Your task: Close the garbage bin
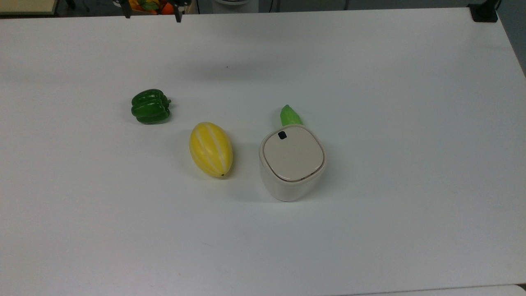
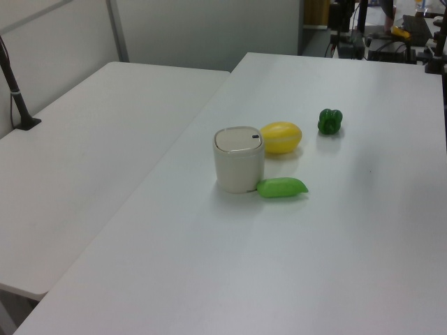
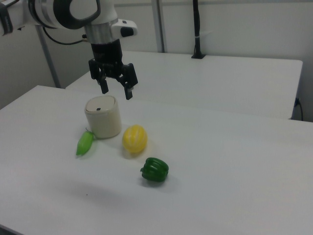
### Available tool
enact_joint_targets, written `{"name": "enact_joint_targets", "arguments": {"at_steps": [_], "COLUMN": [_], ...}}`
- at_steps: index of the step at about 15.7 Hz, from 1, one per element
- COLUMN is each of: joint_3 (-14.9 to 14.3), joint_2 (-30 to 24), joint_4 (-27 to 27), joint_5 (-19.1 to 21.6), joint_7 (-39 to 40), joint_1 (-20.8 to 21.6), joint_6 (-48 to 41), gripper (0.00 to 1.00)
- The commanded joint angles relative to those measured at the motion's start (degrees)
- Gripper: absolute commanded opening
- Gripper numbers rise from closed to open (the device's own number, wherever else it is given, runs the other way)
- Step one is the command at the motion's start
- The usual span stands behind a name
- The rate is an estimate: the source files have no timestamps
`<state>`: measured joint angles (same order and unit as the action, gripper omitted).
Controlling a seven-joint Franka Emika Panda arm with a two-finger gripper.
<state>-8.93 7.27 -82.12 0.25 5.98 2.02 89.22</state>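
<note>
The garbage bin [image 1: 292,164] stands shut on the white table [image 1: 411,123], touching a green pod [image 1: 290,115], beside a yellow melon [image 1: 211,149]; green pepper [image 1: 150,106] farther off. The gripper [image 3: 116,88] hangs high, fingers spread apart. No legible writing.

In the left view you see the small cream-beige plastic garbage bin [image 2: 239,160] standing upright on the white table [image 2: 349,244], its flat lid shut. The yellow oval melon [image 2: 281,137] lies just behind it. The light green pod-shaped vegetable [image 2: 281,187] touches its base at the left view's right. The dark green bell pepper [image 2: 330,121] sits farther back, apart.
</note>
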Motion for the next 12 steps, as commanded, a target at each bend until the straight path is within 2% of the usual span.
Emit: {"name": "enact_joint_targets", "arguments": {"at_steps": [1, 12], "joint_3": [-0.3, -0.4], "joint_2": [-3.0, -2.9], "joint_4": [-1.6, -0.4], "joint_5": [0.8, 1.5], "joint_7": [4.1, 4.5], "joint_1": [-1.6, -2.8], "joint_6": [-2.7, -4.8], "gripper": [1.00, 1.00]}}
